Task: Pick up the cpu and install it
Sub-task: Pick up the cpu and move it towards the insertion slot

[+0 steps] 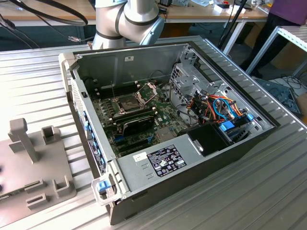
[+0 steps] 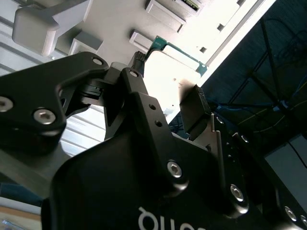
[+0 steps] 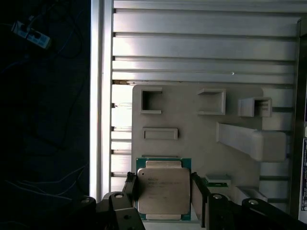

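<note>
Gripper point(image 3: 163, 182) clamped on the chip point(image 3: 163, 194), seen in the first wrist view. Its fingers point(image 3: 131, 189) press on two opposite edges, and the chip is held up above the grey holder plate point(image 3: 192, 124), squarely between the fingertips. The chip looks light and stiff, with a smooth metal lid that could slip. Its underside contacts are probably delicate. The green border edges seem the sensible place to hold it, as here, with gentle pressure and the chip kept level.
</note>
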Robot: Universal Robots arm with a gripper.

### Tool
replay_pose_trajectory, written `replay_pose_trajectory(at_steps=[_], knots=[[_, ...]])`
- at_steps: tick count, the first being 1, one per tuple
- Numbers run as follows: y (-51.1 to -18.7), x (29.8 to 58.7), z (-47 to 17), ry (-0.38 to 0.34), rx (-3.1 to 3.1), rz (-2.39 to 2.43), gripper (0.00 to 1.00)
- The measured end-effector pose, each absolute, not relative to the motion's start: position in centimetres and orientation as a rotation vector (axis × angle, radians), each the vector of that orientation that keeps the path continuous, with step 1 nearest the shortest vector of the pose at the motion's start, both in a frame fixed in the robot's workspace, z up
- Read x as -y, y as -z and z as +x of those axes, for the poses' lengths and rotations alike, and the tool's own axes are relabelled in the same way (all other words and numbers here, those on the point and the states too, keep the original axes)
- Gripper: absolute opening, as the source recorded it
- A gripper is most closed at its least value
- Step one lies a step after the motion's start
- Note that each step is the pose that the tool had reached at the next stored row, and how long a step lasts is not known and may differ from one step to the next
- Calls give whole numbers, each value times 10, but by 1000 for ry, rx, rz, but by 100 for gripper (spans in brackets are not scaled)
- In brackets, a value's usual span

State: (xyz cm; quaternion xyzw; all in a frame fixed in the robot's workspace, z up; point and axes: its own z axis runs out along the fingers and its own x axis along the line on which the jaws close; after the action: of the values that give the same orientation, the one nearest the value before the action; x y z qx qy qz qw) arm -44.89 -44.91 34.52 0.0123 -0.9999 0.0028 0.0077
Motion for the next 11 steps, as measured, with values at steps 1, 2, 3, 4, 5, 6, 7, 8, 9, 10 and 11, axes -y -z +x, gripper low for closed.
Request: replay_pose_trajectory(at_steps=[1, 2, 3, 4, 5, 6, 7, 8, 9, 10, 11], knots=[[-345, 449, -449, -9, 3126, 38, 55], [-345, 449, -449, -9, 3126, 38, 55], [-346, 449, -449, -9, 3126, 38, 55], [-346, 449, -449, -9, 3126, 38, 55], [-346, 449, -449, -9, 3126, 38, 55], [-347, 449, -449, -9, 3126, 38, 55], [-347, 449, -449, -9, 3126, 38, 55], [-348, 449, -449, -9, 3126, 38, 55], [-348, 449, -449, -9, 3126, 38, 55], [-349, 449, -449, -9, 3126, 38, 55], [-349, 449, -449, -9, 3126, 38, 55]])
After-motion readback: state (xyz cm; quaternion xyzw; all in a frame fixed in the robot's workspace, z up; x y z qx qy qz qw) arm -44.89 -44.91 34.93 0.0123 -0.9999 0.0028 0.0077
